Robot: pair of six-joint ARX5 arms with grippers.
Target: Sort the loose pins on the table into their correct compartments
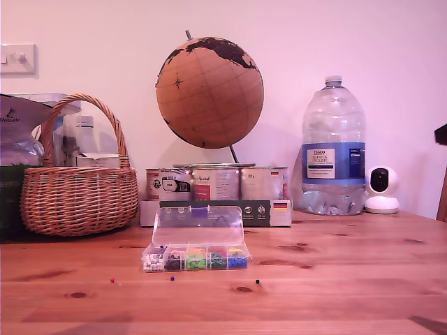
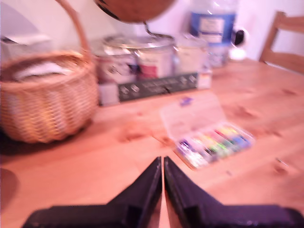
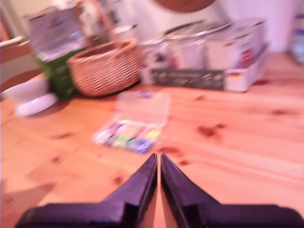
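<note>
Nearest, three loose pins (mere dots) are best approached slowly, since both grippers' jaws are seen closed together.

water bottle | blue label | reads "TESCO" | rest too small

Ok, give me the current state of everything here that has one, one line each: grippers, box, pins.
My first gripper: shut, empty, above bare table.
My second gripper: shut, empty.
Clear plastic box: lid open, tilted back; cells filled with coloured pins.
Red pin: loose on the table, before the box.
Dark blue pin: loose on the table.
Blackish pin: loose on the table.
Water bottle: upright, capped.
</note>
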